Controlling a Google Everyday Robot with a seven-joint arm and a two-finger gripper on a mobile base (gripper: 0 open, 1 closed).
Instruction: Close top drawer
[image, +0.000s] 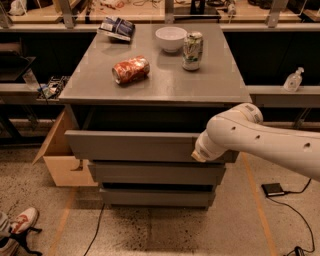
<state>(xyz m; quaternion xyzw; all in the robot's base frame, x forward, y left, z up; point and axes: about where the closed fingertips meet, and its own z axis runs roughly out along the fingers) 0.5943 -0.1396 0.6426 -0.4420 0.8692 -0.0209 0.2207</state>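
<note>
The top drawer (130, 145) is a wide grey box with a plain front panel. It still stands out a little from the cabinet, with a dark gap behind its front. The two lower drawer fronts sit further in beneath it. My white arm comes in from the right. Its end, with the gripper (200, 154), rests against the right part of the drawer's front panel. The fingers are hidden behind the wrist.
On the cabinet top (210, 87) stand a crushed red can (131, 69), a white bowl (171, 38), an upright can (192, 50) and a dark packet (116, 27). A cardboard box (62, 160) sits on the floor at left. A shoe (22, 220) and a black device (274, 189) lie on the floor.
</note>
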